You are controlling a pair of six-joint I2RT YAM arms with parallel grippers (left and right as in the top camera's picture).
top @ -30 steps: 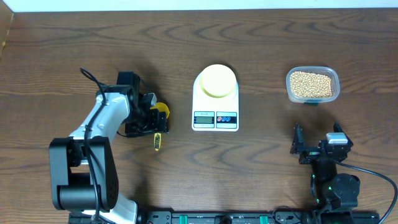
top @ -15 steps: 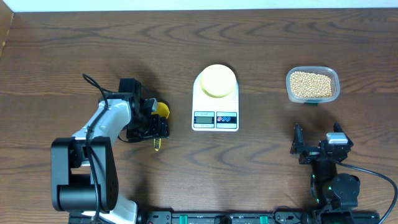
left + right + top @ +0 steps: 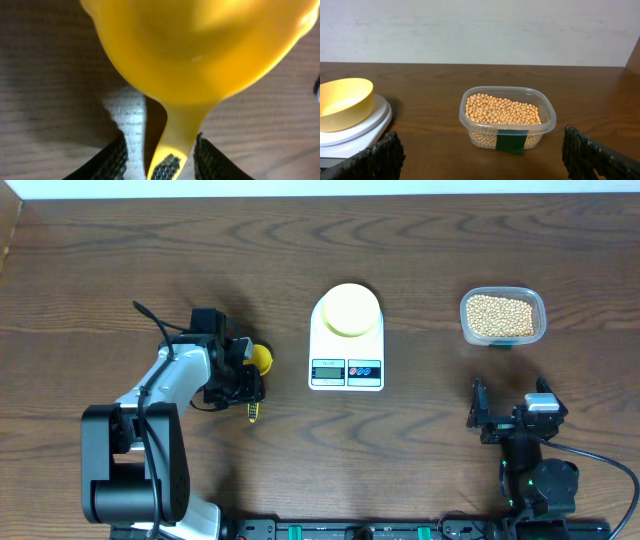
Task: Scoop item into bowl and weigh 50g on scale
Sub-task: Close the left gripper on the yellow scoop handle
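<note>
left gripper (image 3: 160, 155) low over table (image 3: 45, 75), jaws either side of yellow scoop (image 3: 200, 50) handle; grip can't be told. right gripper (image 3: 510, 415) at near edge, spread wide, nothing in it. scale (image 3: 346, 370) mid-table, bowl (image 3: 349, 310) on its platform. beans (image 3: 501, 109) in clear tub (image 3: 547, 122), far right.

— How's the light?
— Bright, even, from overhead; soft shadows on the table (image 3: 120, 270).
— Sharpness?
— My left wrist view is blurred, the scoop (image 3: 200, 55) too close, a small glint on it. The beans (image 3: 502, 110) look crisp.
</note>
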